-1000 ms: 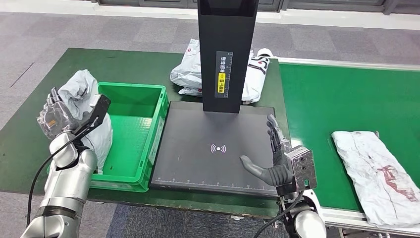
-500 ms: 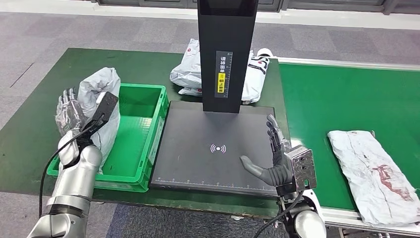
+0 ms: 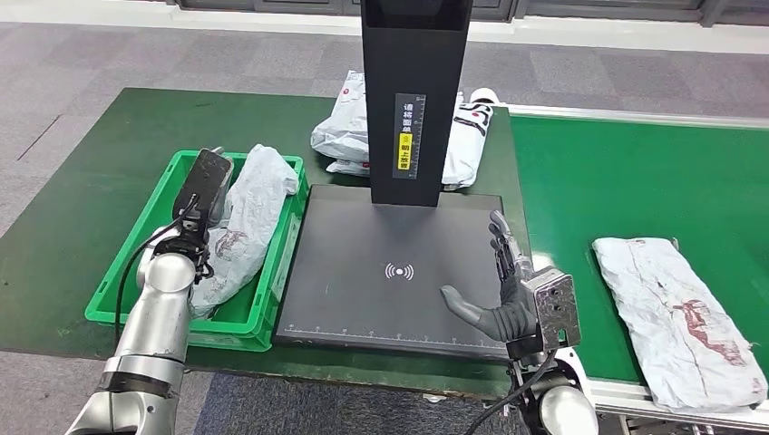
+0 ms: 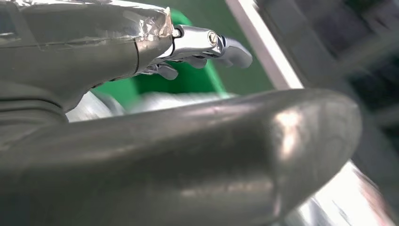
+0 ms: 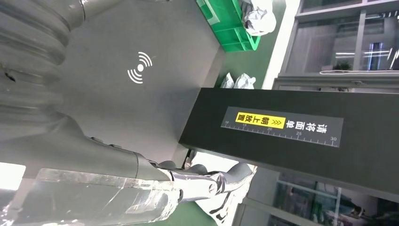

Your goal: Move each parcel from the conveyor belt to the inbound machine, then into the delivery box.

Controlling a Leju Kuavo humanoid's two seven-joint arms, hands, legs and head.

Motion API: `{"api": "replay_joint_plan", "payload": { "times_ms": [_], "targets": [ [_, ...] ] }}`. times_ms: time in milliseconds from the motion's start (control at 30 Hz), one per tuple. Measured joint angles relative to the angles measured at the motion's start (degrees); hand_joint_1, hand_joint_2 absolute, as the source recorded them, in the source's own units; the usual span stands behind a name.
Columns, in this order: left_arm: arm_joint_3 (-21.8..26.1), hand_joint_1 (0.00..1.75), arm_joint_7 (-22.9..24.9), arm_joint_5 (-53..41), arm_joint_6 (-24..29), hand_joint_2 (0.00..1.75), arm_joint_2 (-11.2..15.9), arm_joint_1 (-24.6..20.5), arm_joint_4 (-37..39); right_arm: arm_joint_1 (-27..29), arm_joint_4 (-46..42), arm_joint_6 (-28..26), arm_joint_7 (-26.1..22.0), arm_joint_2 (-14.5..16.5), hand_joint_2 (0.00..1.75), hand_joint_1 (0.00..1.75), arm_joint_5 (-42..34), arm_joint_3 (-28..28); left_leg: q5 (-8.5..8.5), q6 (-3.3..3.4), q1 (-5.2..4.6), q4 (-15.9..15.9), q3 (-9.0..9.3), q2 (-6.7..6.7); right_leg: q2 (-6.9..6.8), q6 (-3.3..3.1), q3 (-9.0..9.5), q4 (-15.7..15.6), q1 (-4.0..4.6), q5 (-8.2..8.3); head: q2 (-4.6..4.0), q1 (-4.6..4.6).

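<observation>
The left hand [image 3: 201, 237] is open beside a grey parcel [image 3: 243, 225] in the green delivery box [image 3: 272, 304], not gripping it. Right of the box, the right hand [image 3: 501, 288] is waiting over the inbound machine [image 3: 363, 299], fingers apart, empty.

A parcel-sorting station is indicated. A black scanning stand [image 3: 413, 95] with a flat pad [image 3: 396, 268] (marked with a wireless symbol) is flanked by a green crate [image 3: 281, 237] and a green conveyor belt [image 3: 626, 177]; bagged parcels [image 3: 349, 127] are heaped behind the stand.
</observation>
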Motion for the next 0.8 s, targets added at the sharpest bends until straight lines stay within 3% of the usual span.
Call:
{"api": "replay_joint_plan", "payload": {
  "times_ms": [200, 333, 467, 667, 800],
  "targets": [
    [-4.7, 0.0, -0.2, 5.6, -2.9, 0.0, 0.2, 0.6, -4.2, 0.2, -0.1, -0.3, 0.0, 0.0, 1.75, 0.0, 0.1, -0.1, -0.01, 0.0, 0.0, 0.0, 0.0, 0.01, 0.01, 0.0, -0.01, 0.0, 0.01, 0.0, 0.0, -0.01],
    [-6.5, 0.0, -1.6, 6.8, -1.3, 1.75, 0.4, 1.0, -6.2, 0.4, -0.3, -1.4, 1.5, 0.0, 1.75, 0.0, 1.8, -0.5, -0.01, -0.01, 0.01, 0.0, 0.01, 0.02, 0.01, 0.0, -0.01, 0.0, 0.02, 0.0, 0.02, -0.01],
    [-7.3, 0.0, -4.6, 10.2, 0.8, 1.75, 0.1, 4.1, -11.4, 0.2, -0.2, -4.7, 5.3, -0.4, 1.75, 0.0, 8.7, -2.9, -0.01, 0.0, 0.0, 0.0, 0.0, 0.03, 0.02, 0.0, -0.01, 0.0, 0.0, 0.0, 0.01, 0.0],
    [-8.3, 0.0, -5.2, 11.7, 1.2, 1.75, -0.1, 7.1, -16.2, -0.2, -0.2, -5.0, 6.4, -0.7, 1.75, 0.0, 11.6, -5.5, -0.02, 0.0, -0.01, 0.0, 0.0, 0.03, 0.02, 0.0, -0.01, 0.0, 0.0, 0.0, 0.0, -0.01],
    [-9.4, 0.0, -9.0, 16.1, 0.1, 1.75, -0.6, 10.1, -19.5, -2.2, 0.4, -5.4, 11.0, -2.2, 1.75, 0.0, 22.5, -7.1, -0.02, 0.0, -0.01, 0.0, 0.0, 0.09, 0.04, 0.01, -0.01, 0.0, 0.0, 0.0, 0.01, -0.02]
  ]
}}
